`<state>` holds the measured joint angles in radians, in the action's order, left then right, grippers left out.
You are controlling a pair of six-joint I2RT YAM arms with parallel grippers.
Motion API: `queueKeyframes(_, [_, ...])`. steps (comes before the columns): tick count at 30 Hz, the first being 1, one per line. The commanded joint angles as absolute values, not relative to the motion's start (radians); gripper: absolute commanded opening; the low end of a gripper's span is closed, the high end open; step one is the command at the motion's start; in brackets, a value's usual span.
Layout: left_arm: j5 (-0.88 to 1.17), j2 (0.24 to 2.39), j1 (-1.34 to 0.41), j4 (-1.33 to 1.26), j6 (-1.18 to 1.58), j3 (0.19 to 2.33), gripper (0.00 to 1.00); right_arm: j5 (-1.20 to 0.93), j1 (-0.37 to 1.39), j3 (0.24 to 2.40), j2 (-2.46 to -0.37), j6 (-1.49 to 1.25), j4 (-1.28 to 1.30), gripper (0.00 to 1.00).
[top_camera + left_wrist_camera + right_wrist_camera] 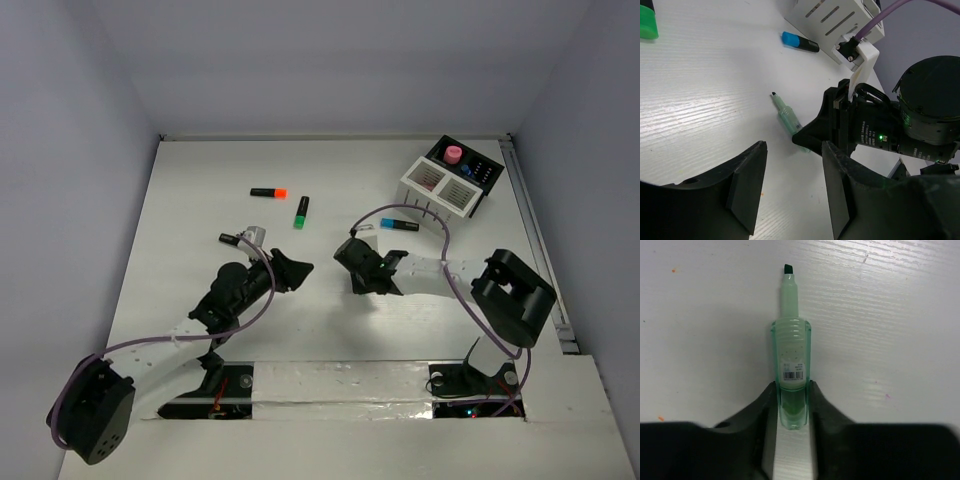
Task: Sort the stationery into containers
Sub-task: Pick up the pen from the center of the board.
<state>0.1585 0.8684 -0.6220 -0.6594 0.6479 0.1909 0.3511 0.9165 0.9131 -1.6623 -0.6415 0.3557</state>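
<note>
Your left fingers (747,182) are standing released, with only bare surface (700,115) showing in the gap between them. Well ahead of them and a little to their left, an orange-capped highlighter (268,192) and a green-capped highlighter (300,212) are lying near each other but apart. A black highlighter (230,239) is lying to the left of the left fingers, close to that arm's wrist.

Just ahead of the left fingertips, a pale green marker (791,355) is lying flat on the surface. Its dark chisel tip is bare and pointing away from your right fingers (762,405). Those right fingers are grasping the marker, one pressing on each side of the barrel's rear end, just behind its barcode label.

Beyond the right fingers and to their right, a blue-capped highlighter (397,224) is lying near the white slatted box (438,187) without touching it. That box is sitting joined to the black box (478,175), farther still from the fingers. A pink round piece (453,153) is standing in the black box.
</note>
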Motion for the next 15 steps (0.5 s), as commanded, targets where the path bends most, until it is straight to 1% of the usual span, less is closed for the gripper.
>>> queueKeyframes(1, [0.187, 0.899, -0.627, -0.739, 0.667, 0.198, 0.44, 0.291, 0.933, 0.85, -1.72, -0.663, 0.502, 0.12])
queueKeyframes(3, [0.196, 0.931, -0.627, -0.753, 0.678, 0.201, 0.44, 0.298, 0.943, 0.844, -1.703, -0.654, 0.492, 0.0])
queueKeyframes(7, [0.219, 0.994, -0.627, -0.804, 0.712, 0.207, 0.47, 0.334, 0.98, 0.824, -1.611, -0.606, 0.437, 0.0])
queueKeyframes(10, [0.235, 1.041, -0.627, -0.853, 0.747, 0.21, 0.54, 0.305, 0.989, 0.799, -1.517, -0.553, 0.31, 0.0])
queueKeyframes(15, [0.239, 1.13, -0.627, -0.917, 0.762, 0.235, 0.57, 0.265, 0.999, 0.775, -1.422, -0.486, 0.209, 0.0])
